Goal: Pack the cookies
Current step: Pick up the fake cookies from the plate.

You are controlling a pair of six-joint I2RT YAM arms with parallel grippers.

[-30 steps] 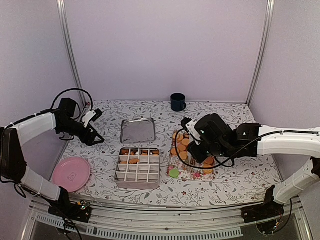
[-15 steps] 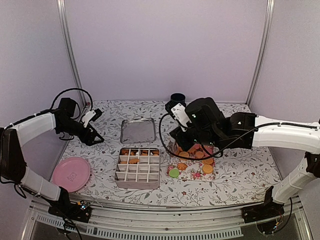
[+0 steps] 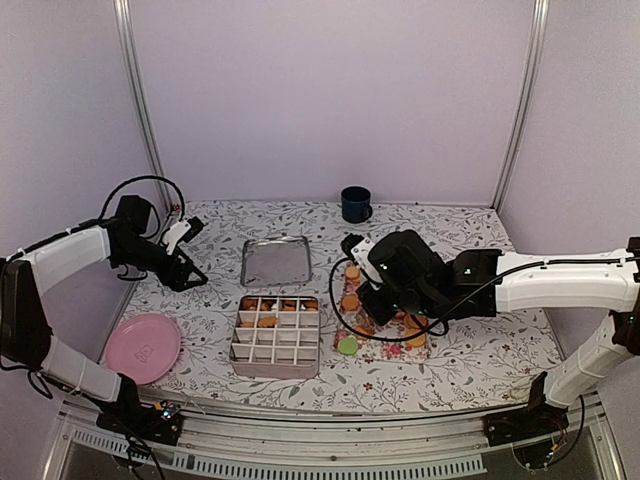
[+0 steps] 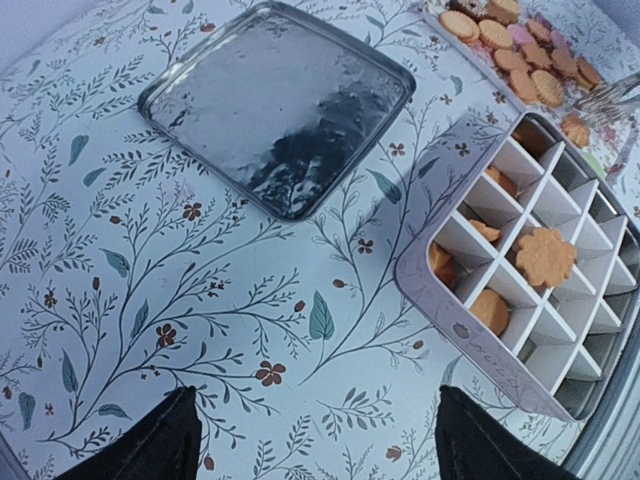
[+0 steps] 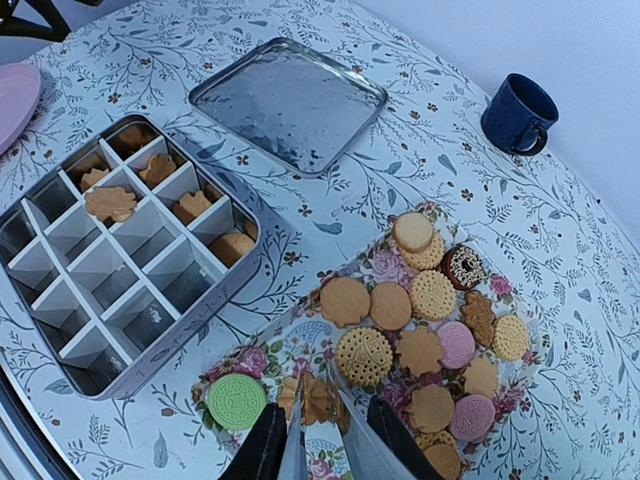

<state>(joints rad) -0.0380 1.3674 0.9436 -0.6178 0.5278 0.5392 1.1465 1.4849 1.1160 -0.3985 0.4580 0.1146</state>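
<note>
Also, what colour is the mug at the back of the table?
Dark blue; the mug shows best in the right wrist view.

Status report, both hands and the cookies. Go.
Left hand open, empty, parked over bare table. Right hand low over the cookies on the floral tray, tongs straddling one. Divided tin partly filled. Nothing in the way.

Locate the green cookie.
In the right wrist view, the green cookie lies at the floral tray's near-left corner, beside the divided tin, left of the jaws.
</note>
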